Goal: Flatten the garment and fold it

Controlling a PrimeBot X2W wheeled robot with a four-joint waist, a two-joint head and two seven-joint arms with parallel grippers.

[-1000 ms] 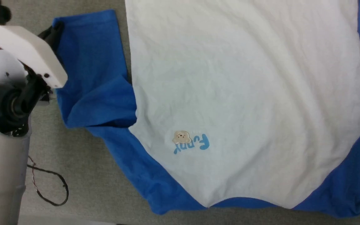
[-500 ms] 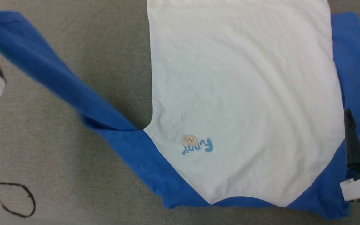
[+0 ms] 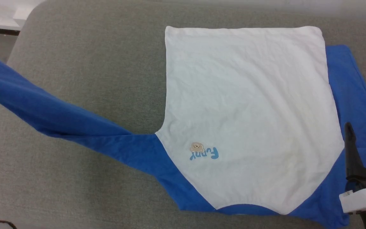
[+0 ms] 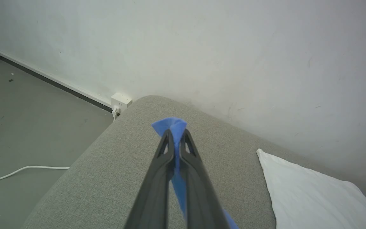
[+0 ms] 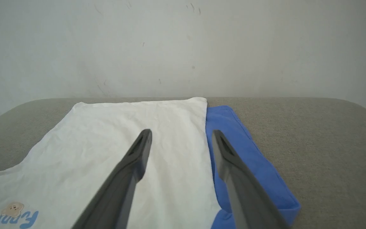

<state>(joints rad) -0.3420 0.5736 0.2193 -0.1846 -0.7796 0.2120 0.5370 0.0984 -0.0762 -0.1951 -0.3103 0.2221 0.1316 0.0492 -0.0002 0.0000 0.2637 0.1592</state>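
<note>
Thin, creased garment (image 3: 249, 105) flat on coarse grey pad (image 3: 75, 63). Left wrist view: left gripper (image 4: 176, 135) pinching blue sleeve (image 4: 170, 123). Right gripper (image 5: 181, 133) spread, empty.

A white shirt (image 3: 249, 95) with bright blue sleeves (image 3: 43, 108), blue lettering (image 3: 206, 154) and a tan bear patch (image 3: 197, 147), against plain grey woven fabric surface (image 3: 84, 63).

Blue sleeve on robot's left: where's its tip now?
Its tip is pinched in the left gripper, held up in the air beyond the head view's left edge. In the head view the sleeve stretches to the left edge.
</note>
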